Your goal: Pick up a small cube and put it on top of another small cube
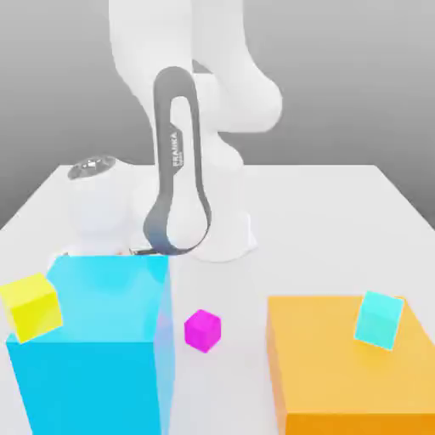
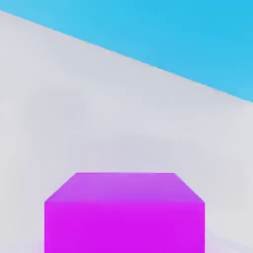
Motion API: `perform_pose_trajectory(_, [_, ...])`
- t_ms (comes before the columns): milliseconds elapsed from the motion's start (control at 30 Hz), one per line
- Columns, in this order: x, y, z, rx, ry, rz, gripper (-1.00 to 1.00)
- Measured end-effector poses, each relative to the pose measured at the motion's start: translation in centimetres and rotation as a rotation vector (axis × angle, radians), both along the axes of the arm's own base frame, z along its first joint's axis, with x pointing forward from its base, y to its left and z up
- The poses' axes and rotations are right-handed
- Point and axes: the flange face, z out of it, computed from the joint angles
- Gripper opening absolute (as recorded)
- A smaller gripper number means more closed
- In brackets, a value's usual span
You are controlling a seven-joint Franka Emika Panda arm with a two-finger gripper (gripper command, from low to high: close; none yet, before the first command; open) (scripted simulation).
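Since jaws are closed on one magenta cube [image 2: 124,227], grasp looks made.
Next: lift clear, carry to second magenta cube [image 1: 203,330], exterior view's lower centre.

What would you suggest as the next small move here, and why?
I'd try a short, straight lift to test the grip. The claw is shut, and a magenta cube sits close and square in the hand view, so it may well be held. Height seems wise before travelling: the big cyan block stands near, and the other magenta cube lies beside it.
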Motion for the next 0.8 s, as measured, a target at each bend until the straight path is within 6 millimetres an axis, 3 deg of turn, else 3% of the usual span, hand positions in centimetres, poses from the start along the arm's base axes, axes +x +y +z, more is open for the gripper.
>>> perform_pose_trajectory(367, [-0.3, -0.2, 5.4, 0.002, 0.002, -0.009, -1.0])
perform_pose_trajectory(467, [0.3, -2.8, 6.8, -0.019, -0.006, 0.046, -1.0])
perform_pose_trajectory(800, [8.7, -9.3, 15.5, -0.073, 0.01, 0.306, -1.0])
